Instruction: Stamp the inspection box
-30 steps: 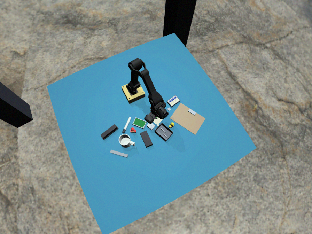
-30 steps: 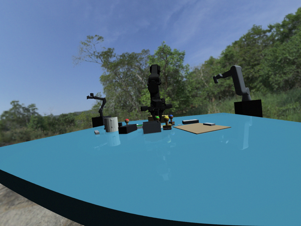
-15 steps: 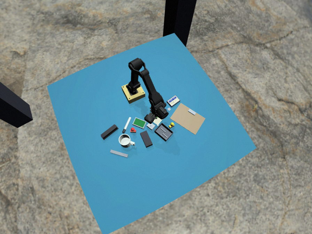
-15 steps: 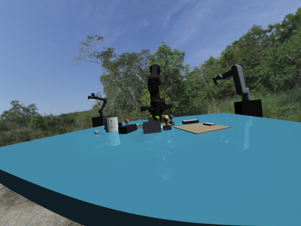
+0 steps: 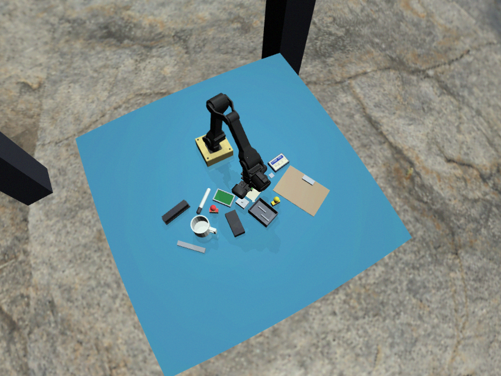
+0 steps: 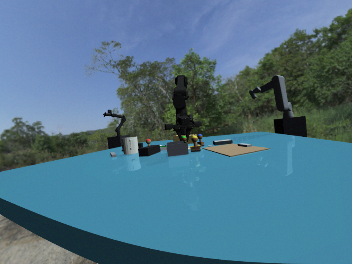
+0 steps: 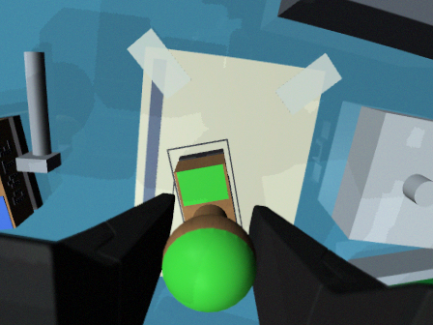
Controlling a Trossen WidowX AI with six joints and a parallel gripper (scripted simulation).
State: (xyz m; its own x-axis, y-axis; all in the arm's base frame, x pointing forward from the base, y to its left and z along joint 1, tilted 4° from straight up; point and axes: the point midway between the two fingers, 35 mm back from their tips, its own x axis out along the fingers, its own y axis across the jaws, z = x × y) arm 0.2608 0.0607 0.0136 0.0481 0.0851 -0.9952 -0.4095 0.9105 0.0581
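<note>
I can't read a full word anywhere. Left of my fingers, raised characters on the blue-marked stamp (image 7: pixel 15 181) (image 6: pixel 200 139) stay illegible; so do marks on the yellow-knobbed stamp (image 5: pixel 275 200) (image 6: pixel 195 144) near my hand and the blue-and-white case (image 5: pixel 278 162) (image 6: pixel 222 142) beyond.

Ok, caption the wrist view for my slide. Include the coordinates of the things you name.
Gripper (image 5: pixel 251 189) (image 6: pixel 185 141) (image 7: pixel 213 212) shut on the green stamp (image 6: pixel 184 138) (image 7: pixel 209 271), over the box (image 7: pixel 198 144) on the taped card (image 5: pixel 253 196) (image 7: pixel 242 116).

1 green-knobbed wooden stamp (image 5: pixel 252 188) (image 6: pixel 184 138) (image 7: pixel 209 268) within the cream card's (image 5: pixel 253 194) (image 7: pixel 242 106) outlined box (image 7: pixel 197 144).
</note>
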